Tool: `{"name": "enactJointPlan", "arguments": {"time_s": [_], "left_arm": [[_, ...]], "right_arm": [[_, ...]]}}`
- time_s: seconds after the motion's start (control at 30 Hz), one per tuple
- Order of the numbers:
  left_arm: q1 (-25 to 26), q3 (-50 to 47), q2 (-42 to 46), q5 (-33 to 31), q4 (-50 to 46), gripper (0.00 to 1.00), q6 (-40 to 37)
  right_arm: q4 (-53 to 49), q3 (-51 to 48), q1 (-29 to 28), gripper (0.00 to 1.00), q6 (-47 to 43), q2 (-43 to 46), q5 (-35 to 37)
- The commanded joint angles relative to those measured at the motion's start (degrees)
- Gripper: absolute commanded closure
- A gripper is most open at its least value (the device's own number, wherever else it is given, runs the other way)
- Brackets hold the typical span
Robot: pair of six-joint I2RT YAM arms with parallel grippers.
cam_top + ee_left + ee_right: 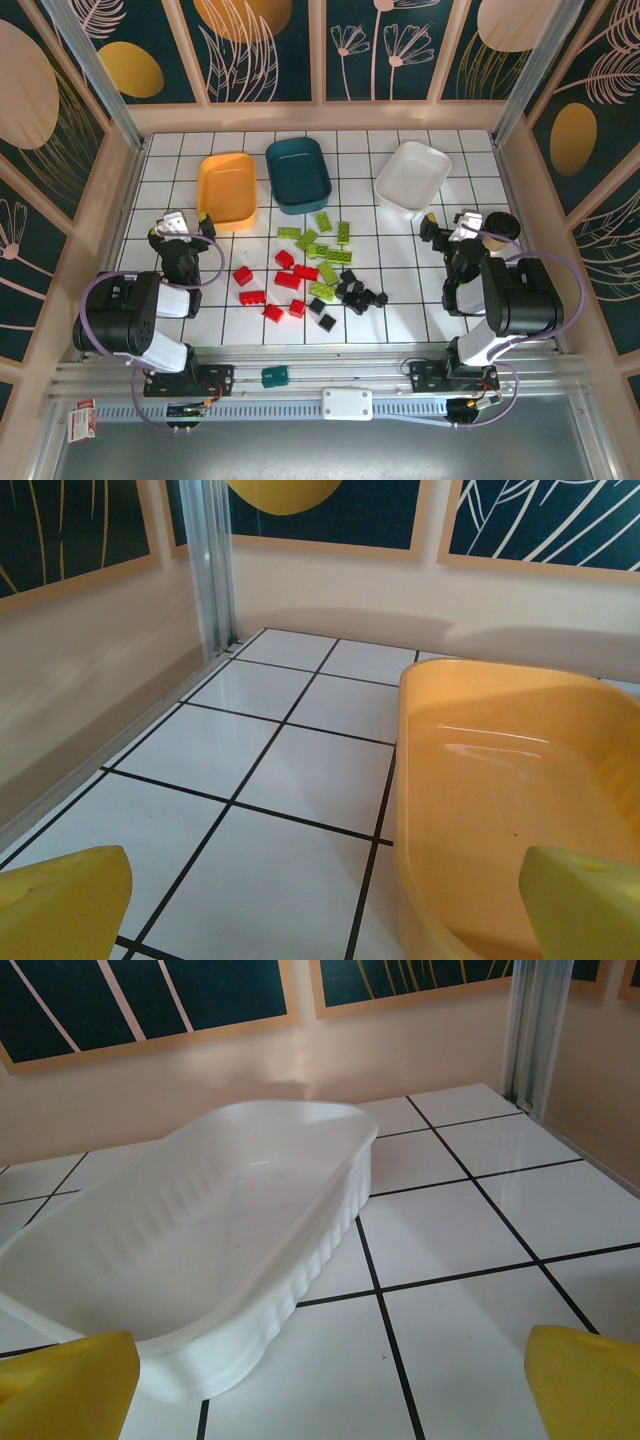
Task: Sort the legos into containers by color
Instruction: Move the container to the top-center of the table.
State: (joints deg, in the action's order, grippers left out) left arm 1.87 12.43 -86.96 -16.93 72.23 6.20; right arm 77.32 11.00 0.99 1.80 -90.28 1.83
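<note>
Red legos (273,285), lime green legos (325,245) and black legos (355,293) lie scattered on the tiled table's middle. Behind them stand three trays: orange-yellow (228,190), dark teal (297,173) and white (412,178), all with nothing inside. My left gripper (186,224) rests at the left, just near of the orange-yellow tray (520,780), open with bare tile between its yellow fingertips (60,905). My right gripper (452,224) rests at the right, near the white tray (200,1250), open over bare tile, its fingertips (585,1380) wide apart.
A small teal block (274,376) sits on the metal rail at the near edge. A round black lid (503,225) shows just right of the right gripper. Wooden-framed walls enclose the table on three sides. Free tile lies between the trays.
</note>
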Motion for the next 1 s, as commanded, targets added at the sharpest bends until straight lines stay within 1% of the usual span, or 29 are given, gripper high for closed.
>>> {"name": "enactJointPlan", "arguments": {"time_s": [0.0,0.2,0.23,0.27,0.33,0.37,0.4,0.47,0.53,0.6,0.63,0.7,0.73,0.77,0.8,0.83,0.87,0.9,0.93,0.97], "left_arm": [[-0.2,0.2,-0.1,0.6,2.3,0.01,-0.1],[-0.2,0.1,0.0,0.6,2.5,0.01,-0.1],[-0.2,0.1,0.2,0.3,2.8,0.01,0.2],[-0.2,0.8,1.3,-1.4,0.1,0.01,0.8],[-0.2,1.8,4.6,-1.2,-4.3,0.01,0.7],[-0.2,3.3,6.9,-2.9,-9.8,0.01,1.7],[-0.2,4.3,8.5,-5.3,-12.7,0.01,2.6],[-0.2,4.3,11.3,-5.9,-14.8,0.01,2.8],[-0.2,3.8,15.1,-5.9,-16.3,0.01,4.3],[-0.2,2.7,19.1,-6.0,-16.4,0.01,7.0],[-0.2,2.4,21.1,-6.1,-16.3,0.01,9.0],[-0.2,2.6,24.5,-6.2,-17.0,0.01,13.8],[-0.2,3.0,25.8,-6.5,-17.7,0.01,17.2],[-0.2,3.8,27.0,-7.7,-19.5,0.01,22.3],[-0.2,5.3,28.3,-10.6,-24.0,0.01,28.9],[-0.2,7.7,29.7,-13.7,-33.2,0.01,36.9],[-0.2,11.3,31.0,-17.9,-47.8,0.01,49.4],[-0.3,13.8,31.7,-20.9,-55.2,0.01,57.2],[-0.2,14.3,32.4,-20.5,-57.2,0.01,59.5],[-0.3,13.6,33.3,-18.4,-55.5,0.01,59.6]], "right_arm": [[0.6,0.9,0.3,0.01,-0.5,0.3,-0.3],[0.4,0.9,1.0,0.01,-0.1,0.3,-0.6],[0.6,0.8,1.3,0.01,0.2,0.4,-2.0],[0.0,1.0,1.5,0.01,0.9,1.0,-1.2],[-3.4,1.4,1.6,0.01,1.9,3.9,2.7],[-6.4,2.0,1.5,0.01,2.3,5.8,3.8],[-9.4,3.0,1.5,0.01,2.4,7.3,4.5],[-15.1,5.2,1.4,0.01,2.3,9.6,5.0],[-22.2,8.0,0.6,0.01,3.4,11.4,8.7],[-30.0,11.6,-0.5,0.01,6.2,12.6,14.5],[-32.2,12.9,-1.3,0.01,6.7,13.0,17.1],[-34.2,15.5,-4.5,0.01,8.7,13.0,26.2],[-35.4,17.1,-5.9,0.01,10.4,12.7,28.9],[-36.9,18.7,-6.5,0.01,13.2,12.4,27.9],[-37.4,19.8,-6.1,0.01,16.4,12.3,22.6],[-38.2,20.3,-5.0,0.01,20.8,12.5,15.5],[-37.8,20.3,-3.8,0.01,26.0,12.6,8.7],[-34.5,19.4,-2.6,0.01,30.5,11.9,3.2],[-30.6,18.4,-1.6,0.01,33.9,10.8,-0.5],[-26.8,18.0,-0.6,0.01,37.4,9.0,-6.3]]}}
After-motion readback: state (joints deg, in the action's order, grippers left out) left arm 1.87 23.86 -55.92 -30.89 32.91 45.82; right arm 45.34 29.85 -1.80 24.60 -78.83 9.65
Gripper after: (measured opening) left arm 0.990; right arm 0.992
